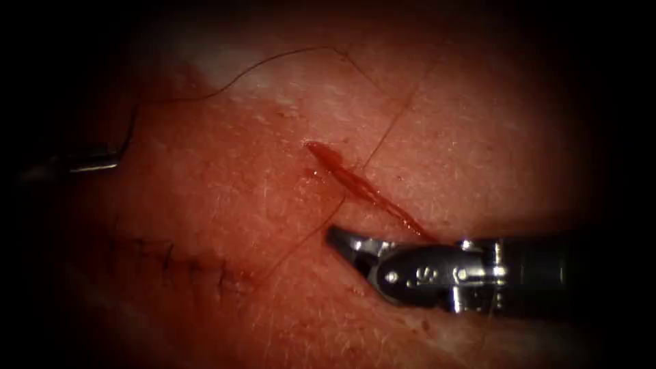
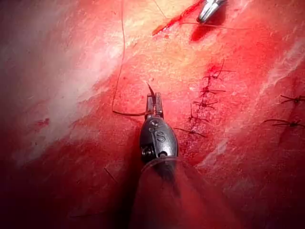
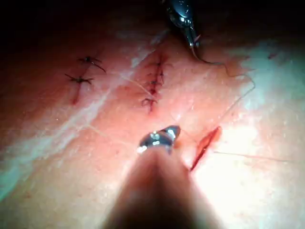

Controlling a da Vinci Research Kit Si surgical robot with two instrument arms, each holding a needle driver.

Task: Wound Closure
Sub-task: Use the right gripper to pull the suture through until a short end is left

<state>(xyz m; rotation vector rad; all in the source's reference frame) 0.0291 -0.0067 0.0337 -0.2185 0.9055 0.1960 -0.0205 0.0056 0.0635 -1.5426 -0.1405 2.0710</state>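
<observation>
A: Where is the needle being held?

B: It is being gripped by the left tool (image 1: 117, 158), far to the left of the cut (image 1: 365, 191). In the left wrist view the jaws of this tool (image 2: 154, 102) are closed on the needle (image 2: 151, 90), and a short dark pointed end is seen rising past the jaw tips, directed away from the shaft. The rest of its curve cannot be told, and it is not seen in the tissue (image 1: 225, 184).

A: And the thread?

B: The thread (image 1: 273, 60) is being led from the left tool up over the far tissue in an arc, then down across the cut towards the near left, where an older stitched line (image 1: 184, 263) is lying.

A: How is the cut lying?

B: Its long axis is running diagonally, from far left to near right, with red fluid (image 1: 335, 160) in it.

A: What is being held by the right tool?

B: Nothing is seen in it. The right tool (image 1: 339, 238) is being kept just near the cut's near end, pointing left, with its jaws closed together.
</observation>
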